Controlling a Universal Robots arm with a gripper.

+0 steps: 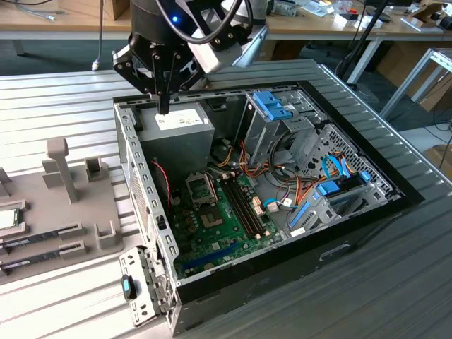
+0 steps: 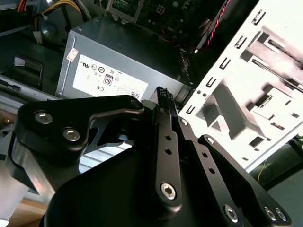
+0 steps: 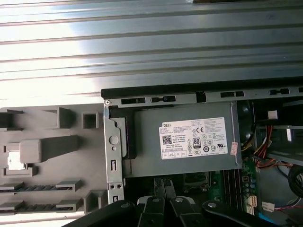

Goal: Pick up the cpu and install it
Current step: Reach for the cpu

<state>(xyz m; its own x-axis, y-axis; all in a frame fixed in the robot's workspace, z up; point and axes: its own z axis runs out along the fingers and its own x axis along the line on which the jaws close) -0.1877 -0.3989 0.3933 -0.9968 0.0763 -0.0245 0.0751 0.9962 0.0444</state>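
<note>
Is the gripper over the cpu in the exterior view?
No, the gripper hangs over the power supply; the cpu lies on the tray at the exterior view's left.

We see a black gripper [image 1: 164, 106] built of flat, matte linkage bars [image 2: 71, 125] with rounded ends. Silver hex-socket screws [image 2: 168, 190] pin them together. Its two slim fingers [image 2: 163, 101] are the same matte black and narrow toward the tips. Above it the wrist [image 1: 152, 21] is a glossy black cylinder with a small blue light [image 1: 174, 19]. A pale silver box-shaped housing [image 1: 226, 46] sits on its side, and black cables [image 1: 236, 18] loop around it.
</note>
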